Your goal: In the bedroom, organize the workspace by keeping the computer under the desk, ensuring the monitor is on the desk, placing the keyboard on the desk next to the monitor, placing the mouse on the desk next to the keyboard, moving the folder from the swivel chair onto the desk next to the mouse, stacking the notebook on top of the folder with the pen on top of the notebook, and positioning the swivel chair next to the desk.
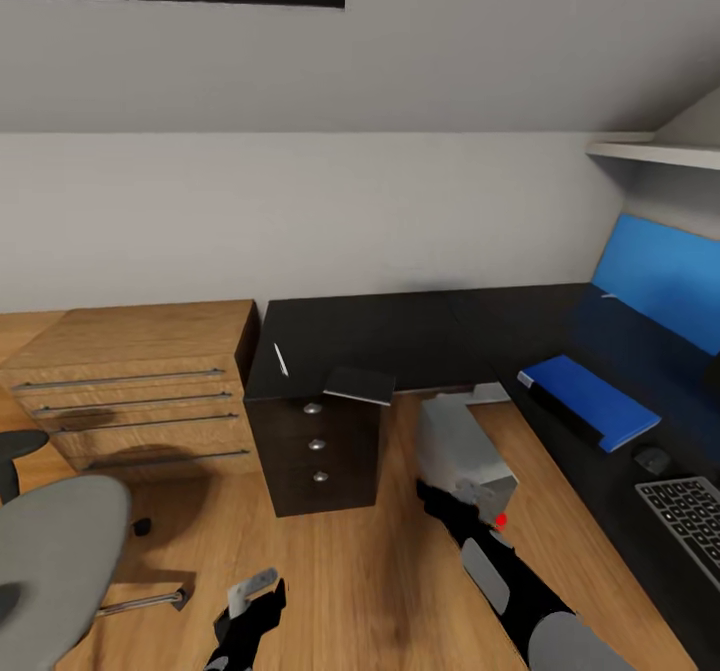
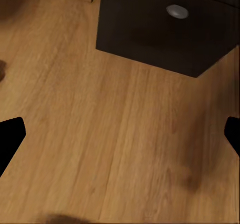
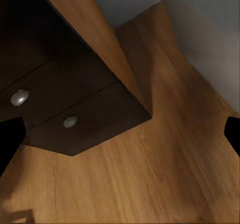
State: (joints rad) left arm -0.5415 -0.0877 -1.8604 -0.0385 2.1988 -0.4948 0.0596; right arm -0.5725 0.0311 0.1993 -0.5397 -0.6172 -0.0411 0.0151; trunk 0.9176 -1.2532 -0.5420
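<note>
Your notebook lies on the near edge of the counter above the drawers, overhanging, long axis across you, ahead between both arms, slightly nearer the right gripper; right and left gripper both gape empty.

I count one desk with three round knobs, one blue folder, one notebook, one pen, one mouse, one keyboard, one computer, one dresser, one chair.
</note>
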